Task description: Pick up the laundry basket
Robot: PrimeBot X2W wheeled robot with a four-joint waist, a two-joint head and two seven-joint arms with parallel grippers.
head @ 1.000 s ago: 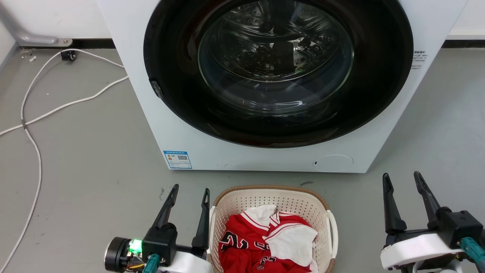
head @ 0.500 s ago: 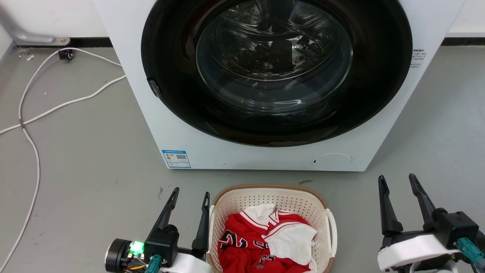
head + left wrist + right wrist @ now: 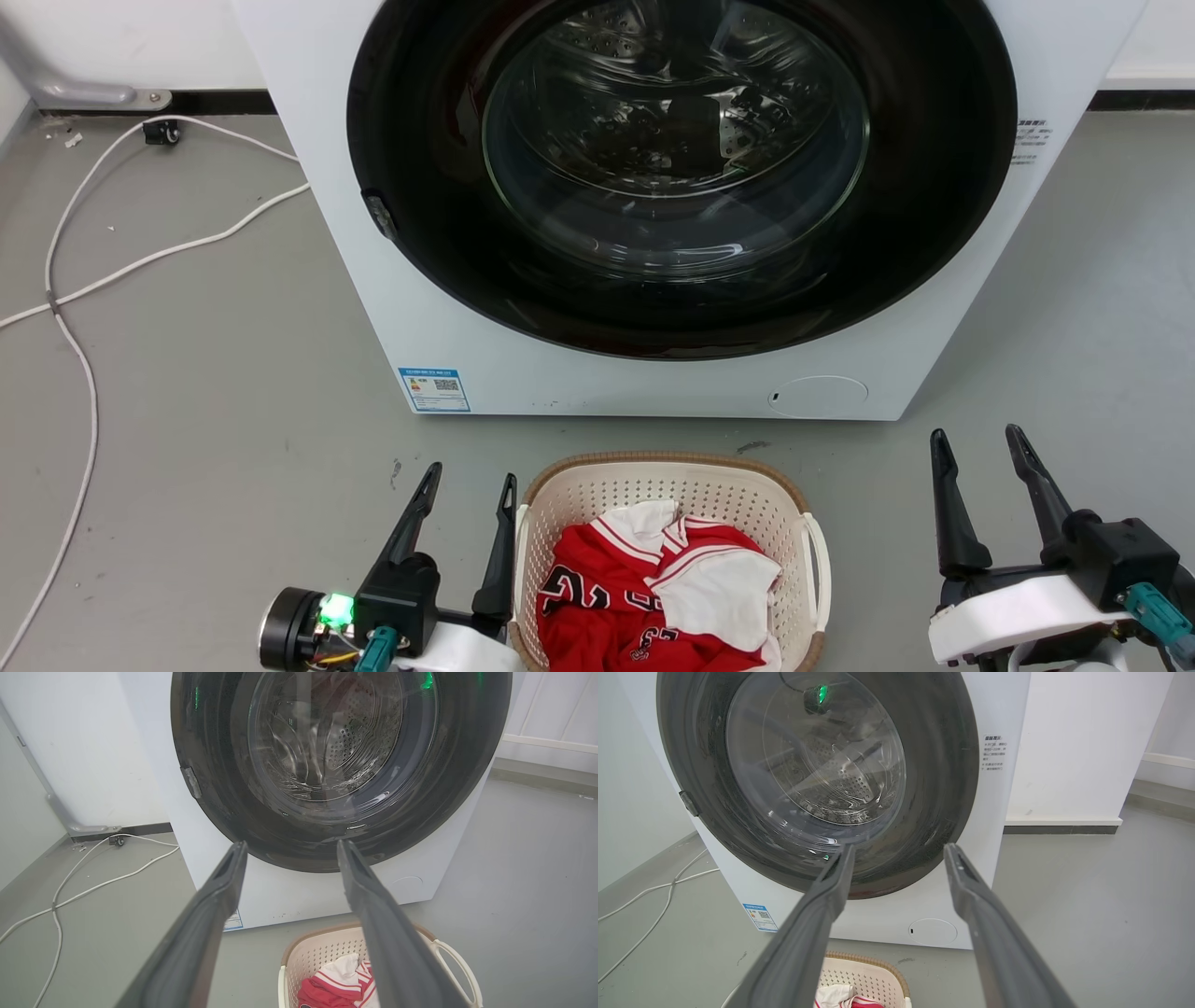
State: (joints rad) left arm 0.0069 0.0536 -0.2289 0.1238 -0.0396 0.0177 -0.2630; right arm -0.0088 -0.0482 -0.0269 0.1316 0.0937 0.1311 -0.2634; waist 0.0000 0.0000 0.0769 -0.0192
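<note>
Laundry basket on a grey floor before a washing machine, both grippers spread and empty.
Head view: the laundry basket, holding red and white clothes, sits between the left gripper, just beside its handle, and the right gripper, well apart; a white cable trails left. Left wrist view: the basket lies partly behind one finger. Right wrist view: a white wall stands beyond the machine.
</note>
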